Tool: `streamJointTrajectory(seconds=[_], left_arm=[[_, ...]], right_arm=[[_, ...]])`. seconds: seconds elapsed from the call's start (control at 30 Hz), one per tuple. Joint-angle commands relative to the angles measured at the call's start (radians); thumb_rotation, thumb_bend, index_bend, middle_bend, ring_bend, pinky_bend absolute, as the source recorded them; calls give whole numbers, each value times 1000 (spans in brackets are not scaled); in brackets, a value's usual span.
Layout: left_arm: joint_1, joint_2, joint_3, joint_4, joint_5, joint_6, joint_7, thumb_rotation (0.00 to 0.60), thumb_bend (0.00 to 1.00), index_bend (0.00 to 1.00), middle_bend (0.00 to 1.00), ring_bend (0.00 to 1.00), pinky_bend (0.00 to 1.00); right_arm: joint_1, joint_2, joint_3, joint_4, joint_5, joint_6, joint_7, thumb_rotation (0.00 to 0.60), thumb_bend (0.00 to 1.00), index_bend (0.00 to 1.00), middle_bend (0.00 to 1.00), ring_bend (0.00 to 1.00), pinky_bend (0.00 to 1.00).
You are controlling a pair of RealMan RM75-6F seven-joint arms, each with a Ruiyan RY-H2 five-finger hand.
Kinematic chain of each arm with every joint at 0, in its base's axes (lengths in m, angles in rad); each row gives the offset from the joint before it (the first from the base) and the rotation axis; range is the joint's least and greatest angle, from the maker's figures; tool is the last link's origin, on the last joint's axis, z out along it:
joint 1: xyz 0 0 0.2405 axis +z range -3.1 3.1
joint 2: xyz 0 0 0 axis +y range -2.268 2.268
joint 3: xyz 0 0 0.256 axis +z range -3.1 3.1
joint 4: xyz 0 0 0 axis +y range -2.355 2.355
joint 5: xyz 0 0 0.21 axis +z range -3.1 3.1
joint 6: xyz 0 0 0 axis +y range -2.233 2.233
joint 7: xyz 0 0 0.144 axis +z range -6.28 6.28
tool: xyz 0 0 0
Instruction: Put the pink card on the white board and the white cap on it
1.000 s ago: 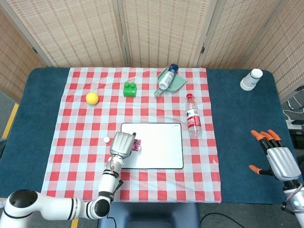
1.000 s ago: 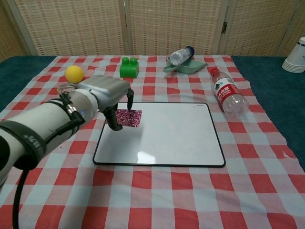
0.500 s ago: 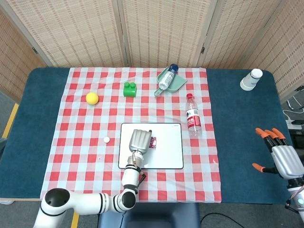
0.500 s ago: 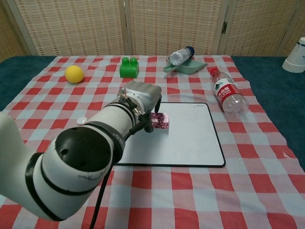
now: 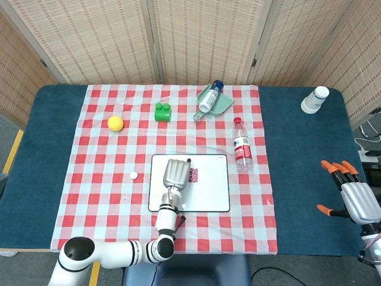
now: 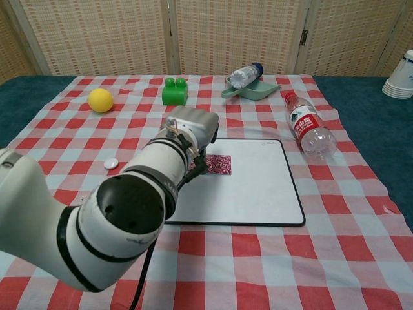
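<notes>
The pink patterned card (image 6: pixel 218 164) lies flat on the upper middle part of the white board (image 6: pixel 258 194), and shows as well in the head view as the card (image 5: pixel 193 175) on the board (image 5: pixel 208 190). My left hand (image 6: pixel 192 126) hovers over the card's left edge, fingertips (image 6: pixel 201 169) no longer pinching it; from above, the hand (image 5: pixel 175 173) covers the board's left part. The small white cap (image 5: pixel 133 175) rests on the checked cloth left of the board, also seen as the cap (image 6: pixel 111 163). My right hand (image 5: pixel 356 199) stays open over the blue table at the far right, holding nothing.
A water bottle (image 5: pixel 241 145) lies just right of the board. Further back are a green brick (image 5: pixel 162 111), a yellow ball (image 5: pixel 115 123) and a green dustpan with a bottle (image 5: pixel 211 99). Stacked paper cups (image 5: pixel 314 99) stand at the back right corner.
My left hand carried the card from the board's left edge rightward and lowered it; the card now lies flat on the board. The right hand drifted slightly to the right.
</notes>
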Motion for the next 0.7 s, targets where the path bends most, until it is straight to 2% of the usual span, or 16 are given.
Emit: streamJointTrajectory(seconds=[0.03,0.3,0.37,0.47,0.57,0.7], left_arm=[[20,31,7,-43,-10,7,10,600,215,256,1000,1000,1000],[72,130,51,-150,33,60,16,600,220,312,1000,1000,1000],[121,212,85,-179,44,90,24,600,231,344,1000,1000,1000],[186,320,139,-241,66,52,-18,600,236,376,1000,1000,1000],[223,373,180,-261,76,38,-37,600,238,386,1000,1000,1000],[252,418,201,-272,63,13,-64,600,239,387,1000,1000,1000]], right_arm=[[1,-2,0,0,1,-4,-6,600,27,37,152,66,67],[1,-5,3,2,9,-5,-11,600,27,37,152,65,67],[3,-9,0,-1,4,-9,-22,600,27,37,152,65,67],[5,-13,-3,-7,0,-11,-42,600,27,37,152,66,67],[6,-15,-4,-9,-2,-14,-54,600,27,37,152,65,67],[8,-18,-3,-10,3,-18,-65,600,26,37,152,66,67]])
